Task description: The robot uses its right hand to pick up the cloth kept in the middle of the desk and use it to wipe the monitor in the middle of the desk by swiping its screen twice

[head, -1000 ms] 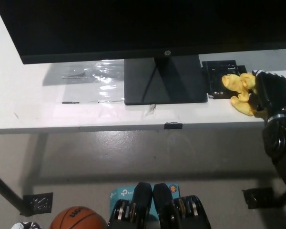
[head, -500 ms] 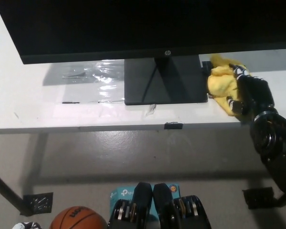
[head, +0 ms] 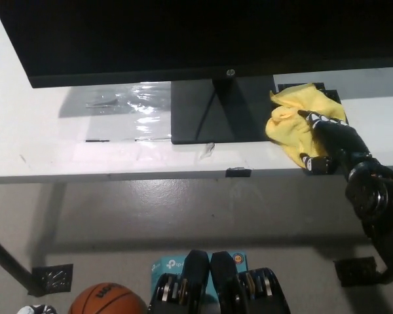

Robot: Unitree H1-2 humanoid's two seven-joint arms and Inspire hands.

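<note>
A yellow cloth [head: 293, 122] lies bunched under my black right hand [head: 327, 142], which is open above the desk's right part, just right of the monitor's stand. The monitor [head: 196, 36] is a wide black screen across the top of the head view, with its dark square base [head: 223, 110] on the white desk [head: 65, 150]. The cloth overlaps the base's right edge in the picture. It sits below the screen's lower bezel and apart from it. A bit of my black-and-white left hand is in view at the bottom left.
A black plate [head: 308, 87] lies on the desk behind the cloth. A clear plastic sheet [head: 128, 104] lies left of the base. Below the desk's front edge, an orange basketball [head: 108, 299] rests on the floor beside a desk leg foot [head: 52, 278].
My right hand has moved left and toward the desk's front edge with the cloth, from beside the black plate to the stand's right edge. The cloth now lies more spread out.
</note>
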